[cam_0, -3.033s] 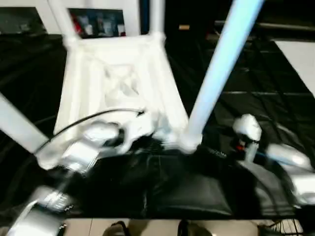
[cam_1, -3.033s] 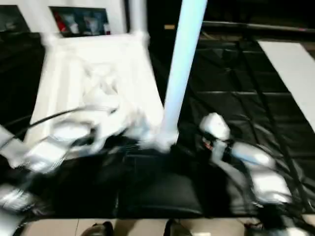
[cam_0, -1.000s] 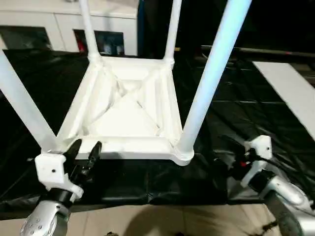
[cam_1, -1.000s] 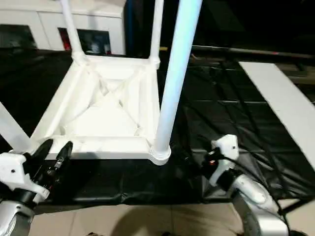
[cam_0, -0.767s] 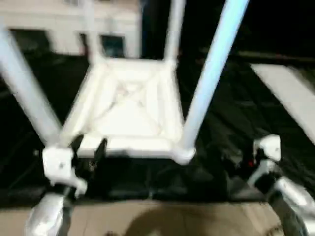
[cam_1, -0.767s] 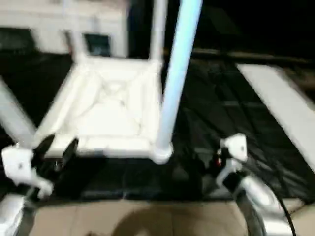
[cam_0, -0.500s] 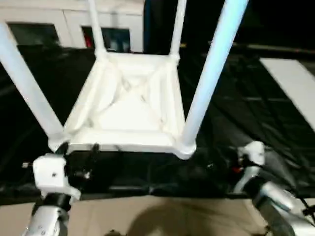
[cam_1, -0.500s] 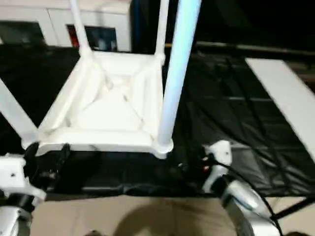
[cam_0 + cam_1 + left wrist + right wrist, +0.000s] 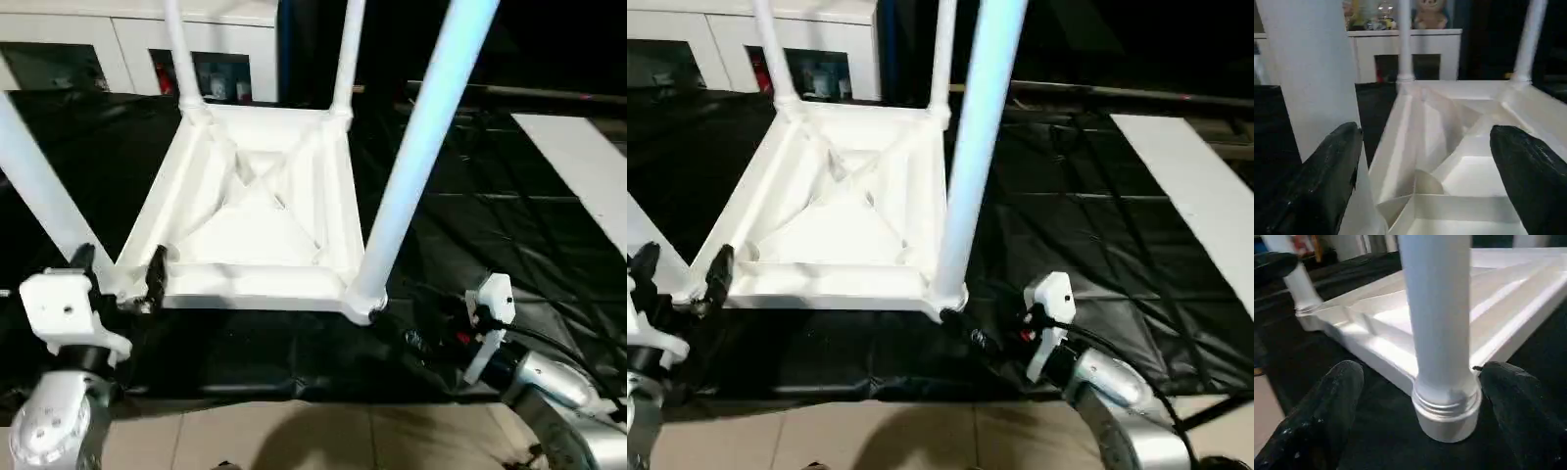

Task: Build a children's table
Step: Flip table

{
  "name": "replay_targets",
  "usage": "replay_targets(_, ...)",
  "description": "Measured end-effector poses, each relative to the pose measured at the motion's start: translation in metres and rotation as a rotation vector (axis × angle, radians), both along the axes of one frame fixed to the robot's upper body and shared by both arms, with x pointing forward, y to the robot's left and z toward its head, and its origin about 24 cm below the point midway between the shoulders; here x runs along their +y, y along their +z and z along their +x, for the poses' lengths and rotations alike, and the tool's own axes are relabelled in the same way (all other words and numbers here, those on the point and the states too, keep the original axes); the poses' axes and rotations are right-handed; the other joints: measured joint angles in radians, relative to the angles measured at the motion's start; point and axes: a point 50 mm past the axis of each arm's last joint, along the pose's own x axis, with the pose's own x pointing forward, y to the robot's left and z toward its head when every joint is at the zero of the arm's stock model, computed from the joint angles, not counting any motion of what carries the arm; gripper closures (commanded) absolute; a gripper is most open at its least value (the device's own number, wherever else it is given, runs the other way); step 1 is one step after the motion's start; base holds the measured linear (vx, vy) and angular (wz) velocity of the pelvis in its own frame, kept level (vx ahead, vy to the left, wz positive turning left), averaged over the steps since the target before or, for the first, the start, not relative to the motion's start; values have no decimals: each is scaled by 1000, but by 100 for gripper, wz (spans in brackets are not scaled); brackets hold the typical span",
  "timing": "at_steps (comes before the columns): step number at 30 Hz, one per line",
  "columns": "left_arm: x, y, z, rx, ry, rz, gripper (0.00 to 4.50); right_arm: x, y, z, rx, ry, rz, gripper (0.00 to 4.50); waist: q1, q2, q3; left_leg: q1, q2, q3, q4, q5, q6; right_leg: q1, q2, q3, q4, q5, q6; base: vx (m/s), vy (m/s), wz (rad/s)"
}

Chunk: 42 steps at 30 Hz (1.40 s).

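- The left gripper [image 9: 116, 277] has its two black fingers [image 9: 1317, 183] spread wide, one on each side of the near-left corner of the upturned tabletop [image 9: 250, 211]; nothing is pinched between them.
- Just beside its outer finger rises the near-left leg [image 9: 39, 191], a white tube seated in that corner and leaning away.
- The right gripper [image 9: 1420, 416] also stands wide apart, its fingers [image 9: 1322, 416] flanking the base of the near-right leg [image 9: 416, 147] with a gap on each side; I cannot tell whether either pad touches the tube.
- That leg stands in its round corner socket [image 9: 1447, 406], a ribbed collar showing where tube meets socket.
- Beyond both jaws the tabletop lies underside up on a black sheet [image 9: 490, 235], its diagonal ribs crossing in the middle.
- At its far corners stand the far-left leg [image 9: 181, 49] and far-right leg [image 9: 348, 54].
- Behind those, a white cabinet [image 9: 230, 39] with glass doors; on top of it sits a plush toy [image 9: 1426, 14].
- Off to the right gripper's outer side, well apart, lies a flat white board [image 9: 578, 162].
- No readable writing, brand or label shows anywhere.
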Motion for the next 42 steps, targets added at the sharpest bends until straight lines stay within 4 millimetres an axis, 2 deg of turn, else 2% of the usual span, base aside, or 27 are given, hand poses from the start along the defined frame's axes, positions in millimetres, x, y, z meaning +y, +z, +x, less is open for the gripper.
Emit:
replay_targets(4, 11, 8, 6, -49, 56, -89, 2, 2, 5, -9, 12, 69, 6, 32, 4, 17, -8, 0, 2, 0, 1, 0, 0, 1, 0, -3, -1, -3, -4, 0, 0, 0)
replay_targets(6, 2, 7, 2, -75, -3, -160, 2, 1, 3, -11, 20, 88, 0, 32, 4, 21, -10, -1, 1, 2, 1, 0, 0, 2, -1, -1, -1, -3, -4, 0, 0, 0)
replay_targets(9, -24, -1, -13, -67, -165, -211, 2, -1, 4, -13, 20, 114, -8, 32, 3, 25, -8, 0, 1, 3, 1, 0, 0, 3, -2, -1, -2, -3, -4, 0, 0, 0)
replay_targets(11, -26, -4, -19, -65, -185, -214, 2, -1, 6, -14, 18, 133, 9, 32, 4, 29, -6, 0, 4, 3, 0, 0, 0, 2, -1, -4, -1, -4, -3, 0, 0, 0)
replay_targets(15, -9, -1, -17, -99, -94, -182, 2, 0, 9, -16, 23, 177, 35, 32, 6, 34, -7, 2, 6, 6, -4, 0, -1, 3, 0, -7, 1, -5, 0, 0, 0, 0)
replay_targets(19, 28, 4, -17, -143, 108, -167, 2, -1, 10, -16, 31, 203, 37, 32, 5, 35, -8, 2, 7, 4, -4, 0, -1, 4, 1, -7, 1, -4, 0, -13, -7, 1)
replay_targets(22, 42, 4, -20, -140, 158, -156, 2, -1, 10, -16, 31, 212, 37, 32, 4, 33, -9, 2, 7, 3, -2, 0, -1, 5, 0, -7, 0, -4, 0, 0, 0, 0)
replay_targets(24, 45, 3, -16, -130, 146, -162, 2, 0, 10, -15, 29, 215, 38, 32, 5, 31, -10, 2, 7, 3, -1, 0, -1, 6, 0, -6, 0, -4, 0, 0, 0, 0)
replay_targets(28, 50, 10, 9, -146, 47, -200, 2, 9, 15, -9, 1, 243, 51, 32, 16, 28, -10, 2, 6, 3, -1, 0, -1, 5, -1, -6, 0, -1, 1, 0, 0, 0)
replay_targets(32, 61, 4, 30, -93, -26, -205, 2, 16, 15, -8, 0, 264, 60, 32, 20, 29, -10, 2, 7, 3, -1, 1, -2, 2, 0, -6, 1, 1, -3, 0, 0, 0)
replay_targets(38, 75, -4, 48, -14, -55, -210, 2, 22, 18, -3, -23, 256, 62, 32, 19, 28, -10, 2, 7, 4, 0, 2, -3, 1, 0, -6, 0, 1, -4, 0, 0, 0)
replay_targets(42, 83, -8, 46, 45, -45, -170, 2, 25, 17, -2, -20, 244, 53, 32, 16, 31, -9, 2, 7, 5, 0, 2, -3, 1, 0, -4, 0, 0, -6, 0, 0, 0)
